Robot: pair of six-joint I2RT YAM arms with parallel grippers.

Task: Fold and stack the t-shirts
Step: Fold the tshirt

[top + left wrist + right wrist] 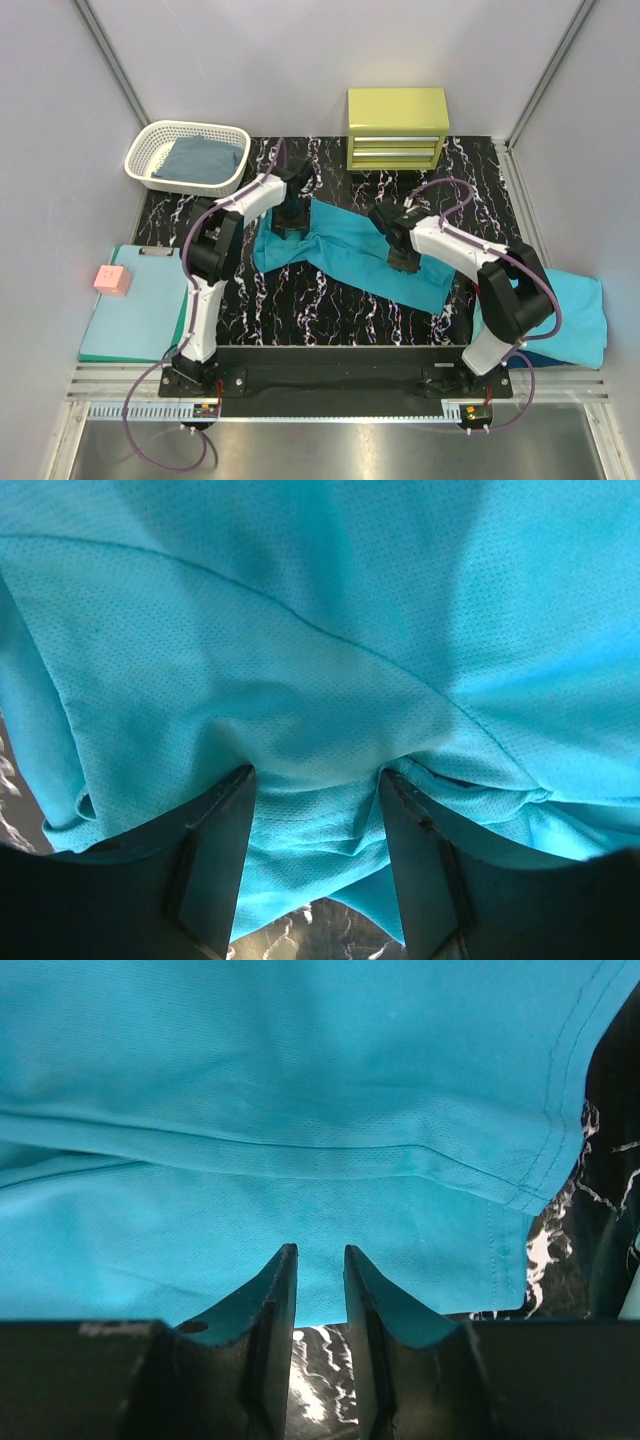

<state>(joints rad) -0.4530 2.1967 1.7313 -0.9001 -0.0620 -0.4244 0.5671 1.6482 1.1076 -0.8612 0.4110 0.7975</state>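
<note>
The teal t-shirt (345, 255) lies spread in a crumpled diagonal band across the black marbled mat. My left gripper (290, 222) is down on its left end. In the left wrist view the left gripper (315, 775) is about half open, with a bunched fold of the shirt (320, 630) between the fingers. My right gripper (402, 260) is down on the shirt's right part. In the right wrist view the right gripper (320, 1250) has only a narrow gap between its fingers, its tips at the near hem of the shirt (300, 1080), with nothing clamped.
A white basket (150, 140) at the back left holds a dark blue folded shirt (200, 160). A yellow-green drawer box (397, 128) stands at the back. A mint-green clipboard (130, 320) with a pink block (112, 280) lies left. A lighter turquoise shirt (570, 310) lies right.
</note>
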